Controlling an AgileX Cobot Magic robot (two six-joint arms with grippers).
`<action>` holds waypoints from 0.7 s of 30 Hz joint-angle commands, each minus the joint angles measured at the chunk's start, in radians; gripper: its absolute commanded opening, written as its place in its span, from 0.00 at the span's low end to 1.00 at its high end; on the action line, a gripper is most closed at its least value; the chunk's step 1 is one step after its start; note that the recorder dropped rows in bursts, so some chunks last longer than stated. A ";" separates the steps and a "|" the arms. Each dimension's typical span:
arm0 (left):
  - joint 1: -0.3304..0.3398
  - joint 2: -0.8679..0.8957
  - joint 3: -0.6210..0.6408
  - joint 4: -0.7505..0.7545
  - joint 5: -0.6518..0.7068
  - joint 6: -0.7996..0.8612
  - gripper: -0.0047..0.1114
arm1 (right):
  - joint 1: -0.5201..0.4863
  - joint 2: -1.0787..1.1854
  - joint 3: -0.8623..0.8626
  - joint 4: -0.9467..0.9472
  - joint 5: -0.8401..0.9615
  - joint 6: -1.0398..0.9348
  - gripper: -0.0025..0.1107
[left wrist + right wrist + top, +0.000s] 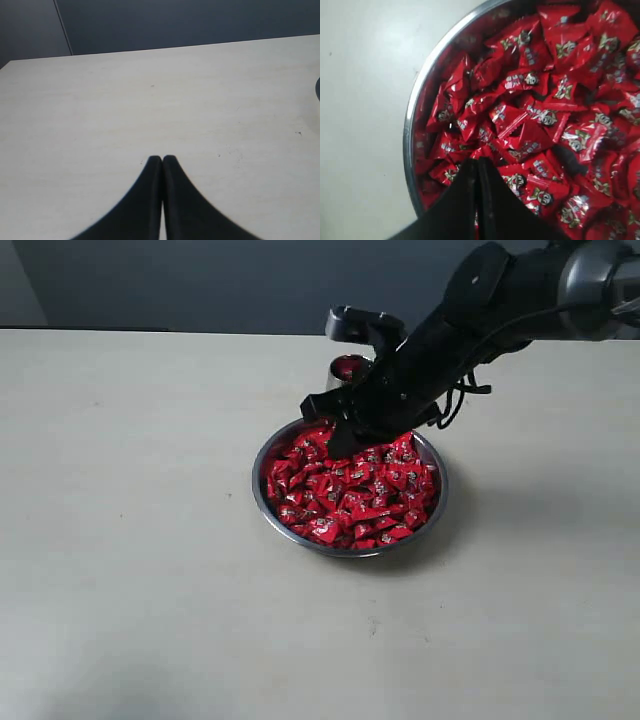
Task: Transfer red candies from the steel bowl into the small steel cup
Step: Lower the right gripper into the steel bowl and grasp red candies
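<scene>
Mid-table (120,540): bowl (257,480), round, mouth up, no long axis to speak of. Heaped to the rim with candies (350,495), lying every way, wrappers pointing in no common direction.

Just behind the bowl's far rim: cup (349,368), upright, mouth up, red showing inside. Partly hidden by the right arm (470,310) slanting down across it from the upper right.

Right gripper (338,440) low over the far-left part of the bowl, fingers (467,200) pressed together, tips at the pile close to the rim. Cannot tell whether anything is pinched between them.

Left gripper (162,159) closed tip to tip above bare table, seen only in its own wrist view.
</scene>
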 commanded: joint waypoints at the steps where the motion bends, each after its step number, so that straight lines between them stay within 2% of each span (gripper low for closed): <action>1: 0.002 -0.005 -0.008 0.002 -0.012 -0.004 0.04 | 0.032 0.035 0.004 -0.014 0.021 -0.028 0.02; 3: 0.002 -0.005 -0.008 0.002 -0.012 -0.004 0.04 | 0.048 0.044 0.004 -0.042 0.015 -0.028 0.02; 5: 0.002 -0.005 -0.008 0.002 -0.012 -0.004 0.04 | 0.050 0.051 0.004 -0.058 0.008 -0.028 0.06; 10: 0.002 -0.005 -0.008 0.002 -0.012 -0.004 0.04 | 0.048 0.060 0.004 -0.078 -0.027 -0.028 0.33; 12: 0.002 -0.005 -0.008 0.002 -0.012 -0.004 0.04 | 0.048 0.060 0.004 -0.098 -0.050 -0.013 0.40; 21: 0.002 -0.005 -0.008 0.002 -0.012 -0.004 0.04 | 0.048 0.060 0.004 -0.158 -0.118 0.048 0.40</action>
